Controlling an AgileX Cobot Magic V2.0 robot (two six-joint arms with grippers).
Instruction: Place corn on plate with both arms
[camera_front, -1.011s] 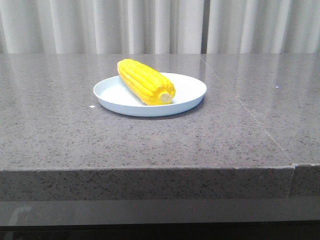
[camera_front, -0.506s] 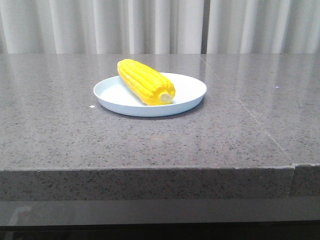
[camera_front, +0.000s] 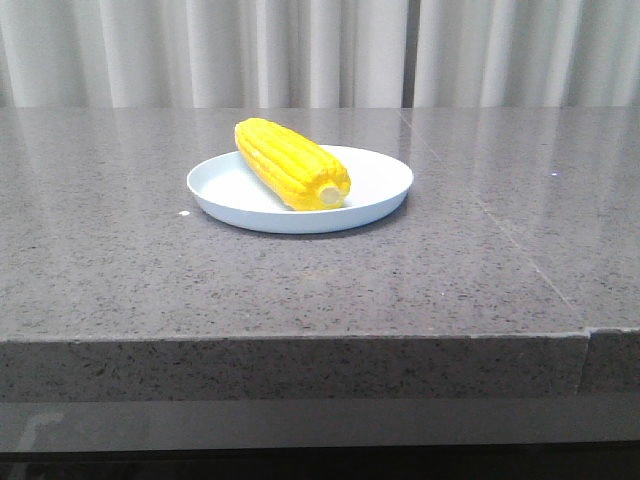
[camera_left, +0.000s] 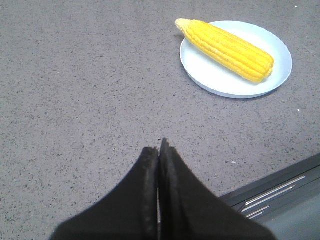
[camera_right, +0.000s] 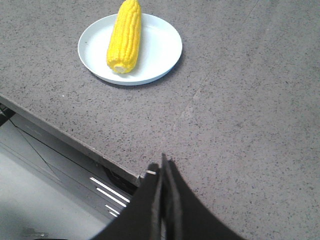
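The yellow corn (camera_front: 291, 163) lies on the pale blue-white plate (camera_front: 380, 185) in the middle of the grey stone table, its pale cut end toward the front edge and its tapered end over the plate's far left rim. It also shows in the left wrist view (camera_left: 227, 49) on the plate (camera_left: 215, 80) and in the right wrist view (camera_right: 124, 35) on the plate (camera_right: 160, 50). My left gripper (camera_left: 159, 149) is shut and empty, well back from the plate. My right gripper (camera_right: 161, 165) is shut and empty over the table's front edge. Neither arm shows in the front view.
The grey speckled table (camera_front: 480, 280) has a seam running from the back toward the front right corner. Its front edge (camera_right: 55, 131) drops to a dark frame below. Pale curtains (camera_front: 300, 50) hang behind the table.
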